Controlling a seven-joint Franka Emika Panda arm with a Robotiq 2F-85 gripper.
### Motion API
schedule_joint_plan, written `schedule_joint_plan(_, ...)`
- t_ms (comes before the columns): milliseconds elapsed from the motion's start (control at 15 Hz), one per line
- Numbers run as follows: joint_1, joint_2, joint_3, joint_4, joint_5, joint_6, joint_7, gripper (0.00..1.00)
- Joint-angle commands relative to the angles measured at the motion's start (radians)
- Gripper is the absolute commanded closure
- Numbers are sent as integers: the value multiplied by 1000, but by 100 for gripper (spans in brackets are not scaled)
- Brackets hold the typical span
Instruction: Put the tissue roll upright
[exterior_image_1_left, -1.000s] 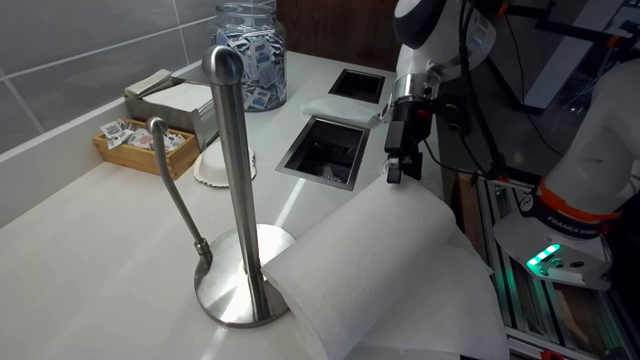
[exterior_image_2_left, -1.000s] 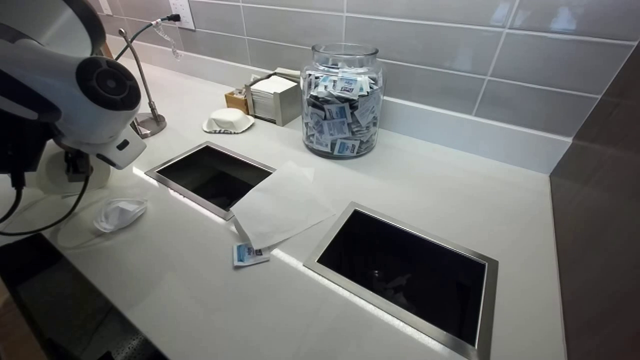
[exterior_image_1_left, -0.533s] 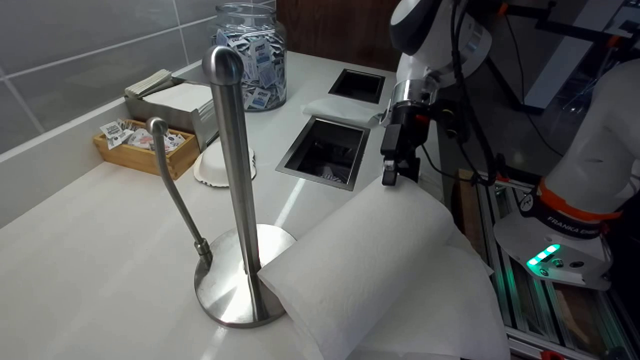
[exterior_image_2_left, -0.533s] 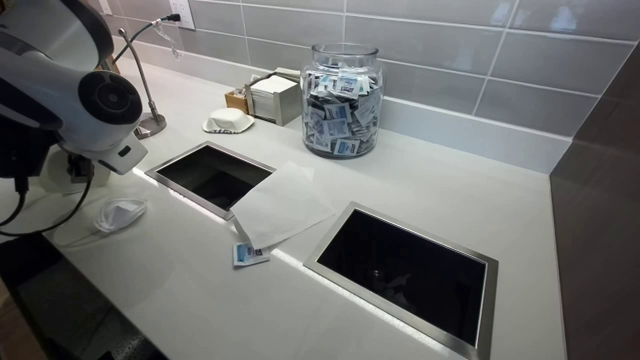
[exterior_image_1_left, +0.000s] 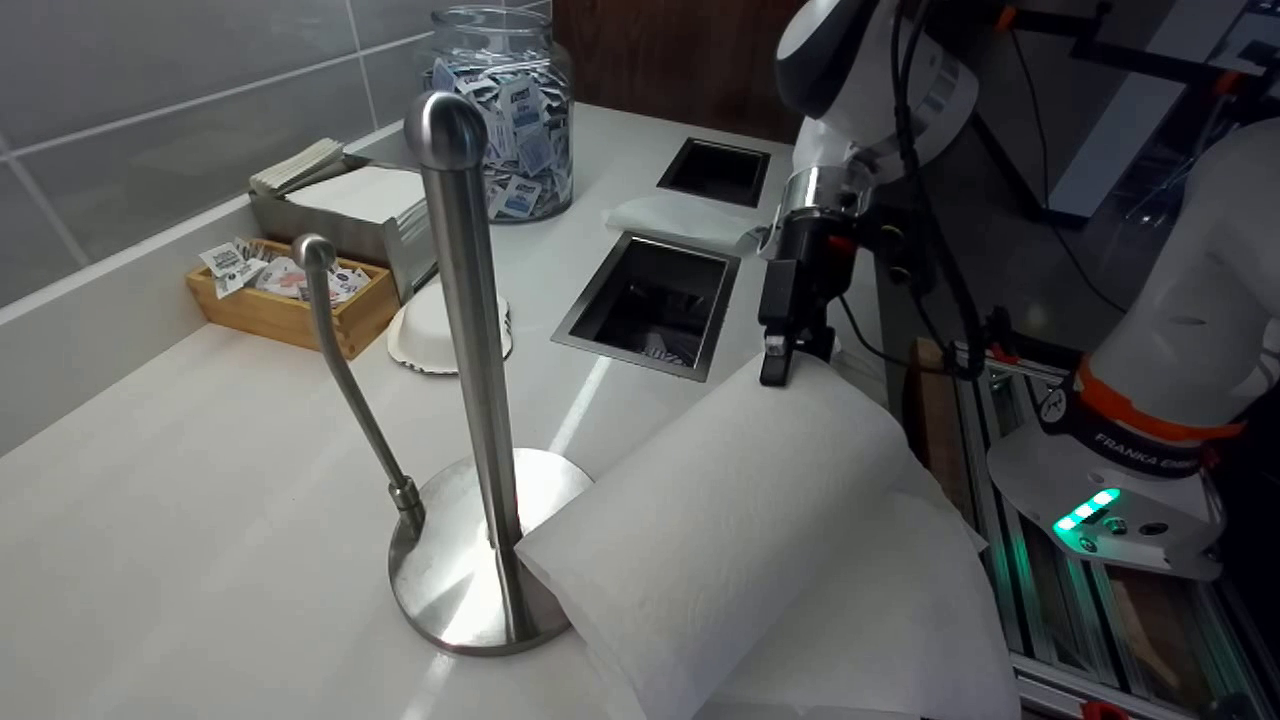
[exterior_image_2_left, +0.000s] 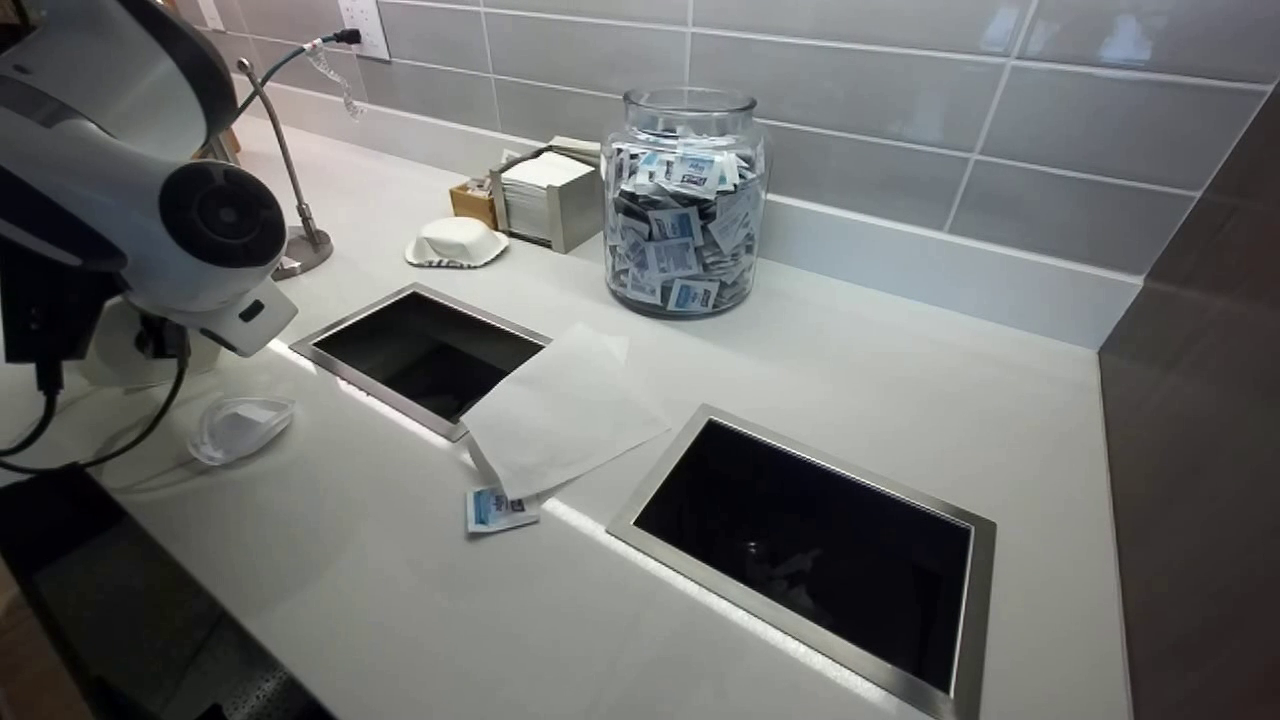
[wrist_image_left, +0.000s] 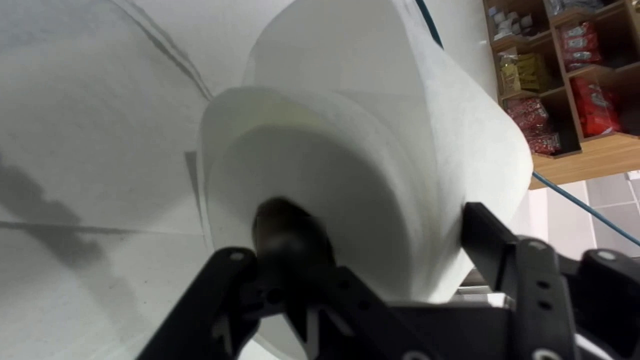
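Now that the black two-fingered pincer (exterior_image_1_left: 797, 362) has sunk slightly, spread wide and seemingly astride the end rim of the thick white paper tissue roll (exterior_image_1_left: 720, 510), an uprighting grip looks near, the roll lying on its side, plump, partly unwound, near the robot-side edge of the smooth white bench (exterior_image_1_left: 200, 500).
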Motion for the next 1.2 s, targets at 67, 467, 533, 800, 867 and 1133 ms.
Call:
schedule_joint_plan(67,-21,9,6,3,47,-37,-27,64)
schedule_joint_plan(467,-49,-61,-6,-16,56,-165,-29,89)
schedule_joint_plan(533,-53,-74,-8,-14,57,-182,-29,91)
schedule_joint_plan(800,-62,-135,-7,1,68,-244,-14,92)
schedule_joint_plan(867,-62,-150,-5,6,71,-258,-10,92)
schedule_joint_plan(1133,-54,-254,21,37,36,-276,47,92)
